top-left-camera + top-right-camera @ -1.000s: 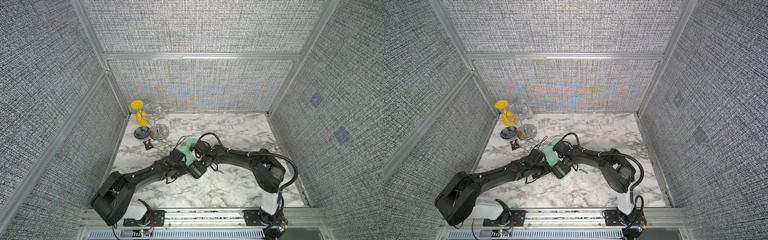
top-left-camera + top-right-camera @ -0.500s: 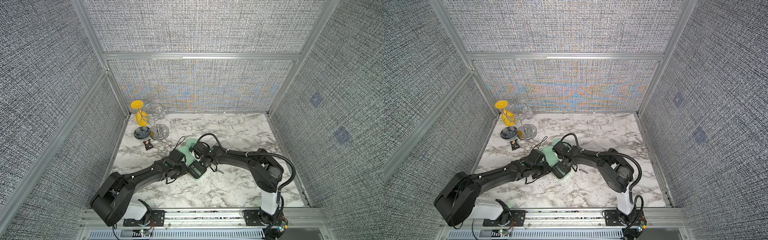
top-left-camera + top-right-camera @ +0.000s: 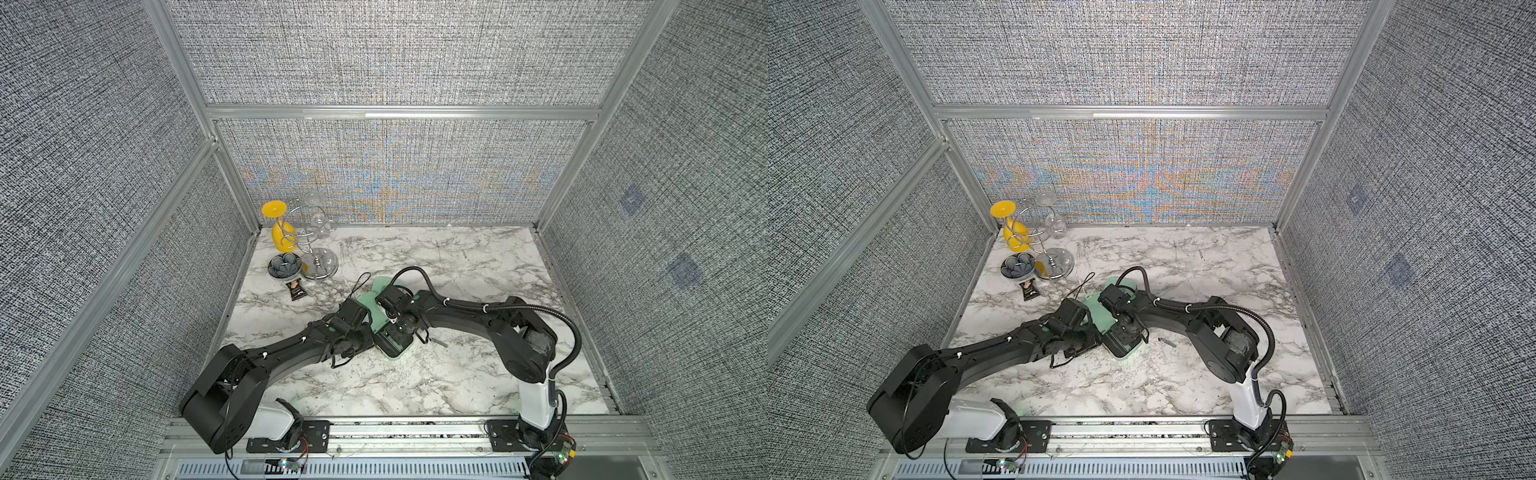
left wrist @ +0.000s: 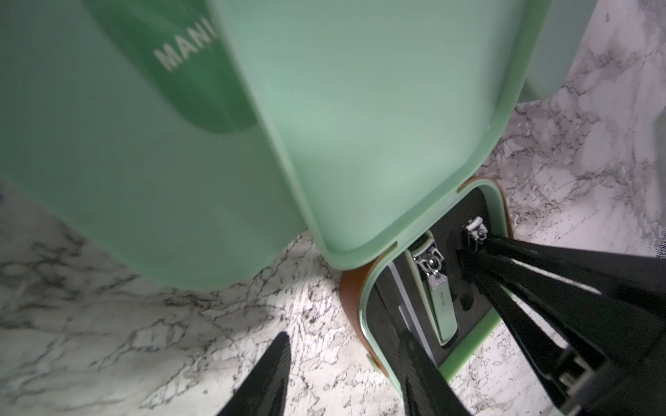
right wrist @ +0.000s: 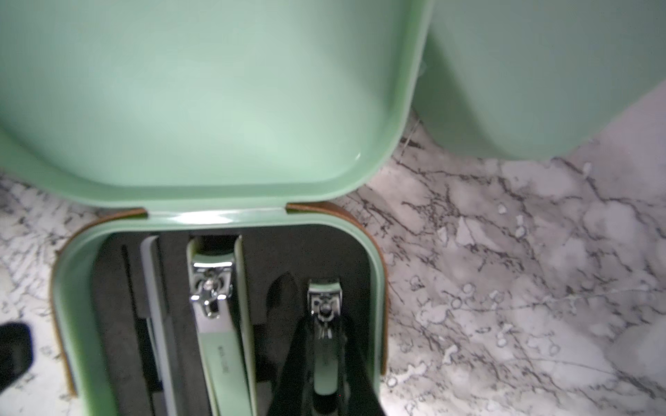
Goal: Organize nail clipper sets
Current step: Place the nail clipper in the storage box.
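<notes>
right gripper (image 5: 324,326) clamps small clipper (image 5: 324,299) in open case (image 5: 68,288), lower centre; left gripper (image 4: 344,338) apart astride its rim; one loose tool (image 3: 439,343) lies outside.

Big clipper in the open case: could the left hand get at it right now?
Probably yes. The lid is up, the big clipper lies uncovered, and the left hand straddles the case wall beside it. The right hand, shut on the small clipper next door, may crowd it.
</notes>
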